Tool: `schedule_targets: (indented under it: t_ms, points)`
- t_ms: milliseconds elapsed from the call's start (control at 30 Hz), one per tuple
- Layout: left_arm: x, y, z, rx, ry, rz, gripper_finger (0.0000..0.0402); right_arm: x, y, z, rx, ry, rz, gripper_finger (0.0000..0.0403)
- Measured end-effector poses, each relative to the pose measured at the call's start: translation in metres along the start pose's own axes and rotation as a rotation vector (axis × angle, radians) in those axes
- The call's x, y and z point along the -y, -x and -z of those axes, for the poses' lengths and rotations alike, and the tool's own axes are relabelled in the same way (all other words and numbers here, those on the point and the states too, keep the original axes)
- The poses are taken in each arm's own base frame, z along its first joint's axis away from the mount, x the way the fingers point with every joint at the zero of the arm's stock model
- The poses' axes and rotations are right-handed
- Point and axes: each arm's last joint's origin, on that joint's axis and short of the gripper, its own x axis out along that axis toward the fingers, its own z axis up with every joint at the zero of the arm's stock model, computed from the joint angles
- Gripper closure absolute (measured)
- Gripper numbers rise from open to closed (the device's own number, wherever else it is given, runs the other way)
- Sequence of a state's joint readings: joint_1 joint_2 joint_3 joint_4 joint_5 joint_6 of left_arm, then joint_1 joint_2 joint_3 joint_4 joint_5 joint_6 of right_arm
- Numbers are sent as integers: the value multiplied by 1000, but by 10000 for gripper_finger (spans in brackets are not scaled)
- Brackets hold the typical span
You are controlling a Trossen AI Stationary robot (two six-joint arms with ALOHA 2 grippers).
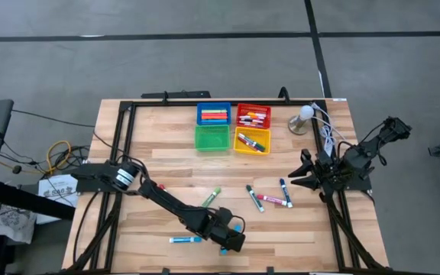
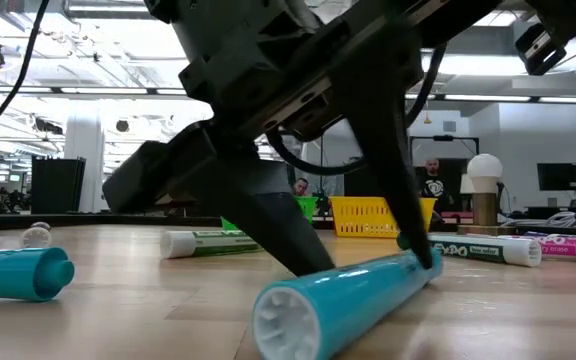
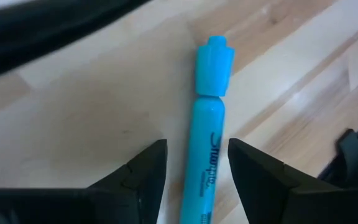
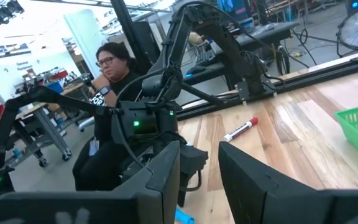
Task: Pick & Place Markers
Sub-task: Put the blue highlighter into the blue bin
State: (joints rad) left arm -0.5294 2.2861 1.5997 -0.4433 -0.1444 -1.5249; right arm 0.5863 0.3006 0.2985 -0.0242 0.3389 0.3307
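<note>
Markers [image 1: 266, 200]: several already lie in the plastic bins [image 1: 233, 127], while about six smooth, round-bodied ones remain on the wood-grain tabletop [image 1: 159, 168]. The left tool [image 3: 197, 171], released, straddles a glossy blue marker [image 3: 207, 137] lying flat. The right tool [image 4: 199, 177] waits parted at the tabletop's edge.

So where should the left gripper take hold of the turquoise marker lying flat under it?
Grip the turquoise marker at mid-barrel, below the cap, coming straight down. It lies flat on the table, and the left gripper already has an open jaw on each long side.
</note>
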Motion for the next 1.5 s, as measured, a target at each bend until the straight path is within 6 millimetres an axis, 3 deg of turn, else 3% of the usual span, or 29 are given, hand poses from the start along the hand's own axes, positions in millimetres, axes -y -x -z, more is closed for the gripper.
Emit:
schedule_targets:
  t_ms: [200, 1100, 1500]
  points:
    - [-6, 3, -2, -2, -6, -72, 225, 0, 0, 0, 0, 1, 0, 301]
    - [-9, 1, -7, -51, 38, -74, 225, -2, 0, 0, -13, -3, -47, 301]
    - [-7, 1, -9, 112, 25, -46, 225, -2, 0, 0, -14, -3, -51, 301]
